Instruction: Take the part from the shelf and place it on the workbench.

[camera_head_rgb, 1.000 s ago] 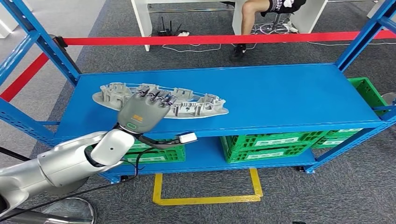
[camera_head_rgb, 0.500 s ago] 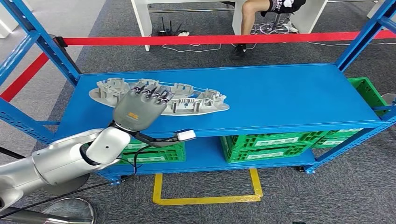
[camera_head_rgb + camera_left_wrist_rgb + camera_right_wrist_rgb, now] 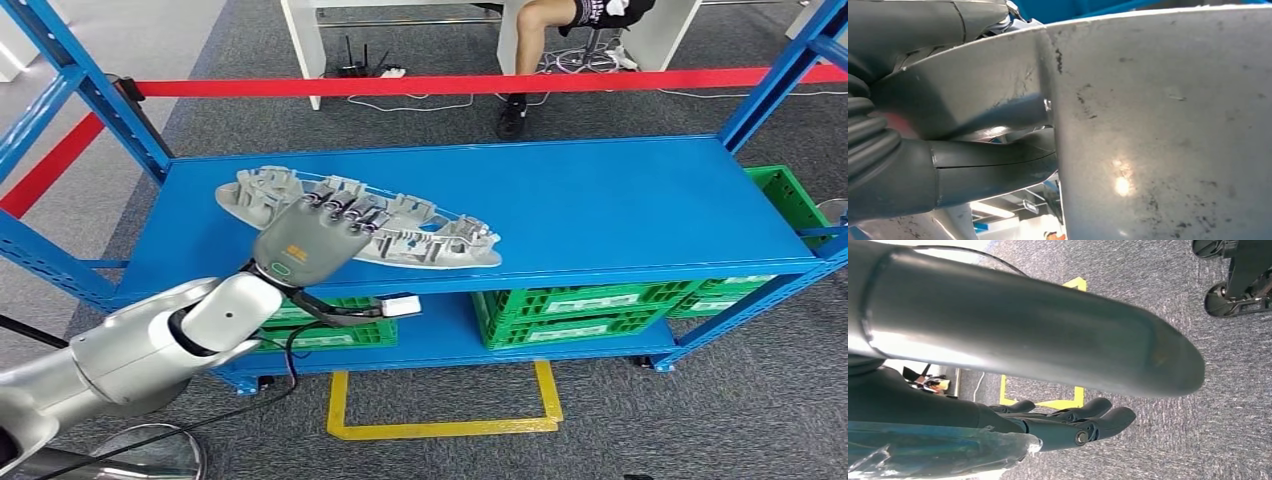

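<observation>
Grey part point(image 3: 400, 232) midsection hidden under left hand point(image 3: 310, 240) fingers point(image 3: 340, 208)

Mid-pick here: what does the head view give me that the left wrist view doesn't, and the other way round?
Head view alone: both ends of the grey part above the blue shelf, the green crates below, the red barrier tape and a seated person's leg beyond.

Left wrist view alone: the part's smooth, scuffed underside close up, with the thick thumb tucked beneath its edge.

Both: the left hand gripping the part, fingers over the top.
</observation>
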### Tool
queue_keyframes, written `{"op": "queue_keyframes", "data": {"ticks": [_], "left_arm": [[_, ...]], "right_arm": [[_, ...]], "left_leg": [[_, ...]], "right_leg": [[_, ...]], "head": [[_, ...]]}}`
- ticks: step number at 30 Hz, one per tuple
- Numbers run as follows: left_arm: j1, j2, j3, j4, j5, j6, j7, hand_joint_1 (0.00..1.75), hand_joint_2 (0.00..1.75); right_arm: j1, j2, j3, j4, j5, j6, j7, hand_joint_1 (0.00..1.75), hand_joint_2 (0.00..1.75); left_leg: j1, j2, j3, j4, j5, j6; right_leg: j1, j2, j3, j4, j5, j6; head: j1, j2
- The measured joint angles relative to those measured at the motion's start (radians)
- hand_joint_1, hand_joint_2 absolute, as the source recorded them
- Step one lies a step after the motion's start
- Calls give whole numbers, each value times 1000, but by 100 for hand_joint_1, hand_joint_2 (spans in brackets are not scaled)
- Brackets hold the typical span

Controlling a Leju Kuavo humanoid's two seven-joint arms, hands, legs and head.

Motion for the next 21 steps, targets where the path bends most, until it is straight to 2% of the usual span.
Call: {"op": "queue_keyframes", "data": {"ticks": [3, 13, 21], "left_arm": [[22, -12, 41, 0, 0, -7, -23, 175, 175], [42, -22, 62, 0, 0, -16, -35, 175, 175], [73, -31, 92, -3, -2, -17, -56, 175, 175]], "right_arm": [[0, 1, 0, 0, 2, 2, 0, 0, 0], [0, 2, 0, 0, 3, 3, 0, 0, 0], [-1, 18, 0, 0, 8, 0, 0, 0, 0]], "left_leg": [[0, 0, 0, 0, 0, 0], [0, 0, 0, 0, 0, 0], [-5, 0, -2, 5, -2, 4]], "right_leg": [[0, 0, 0, 0, 0, 0], [0, 0, 0, 0, 0, 0], [-6, 0, 0, -1, 3, 4]], "head": [[0, 0], [0, 0], [0, 0]]}}
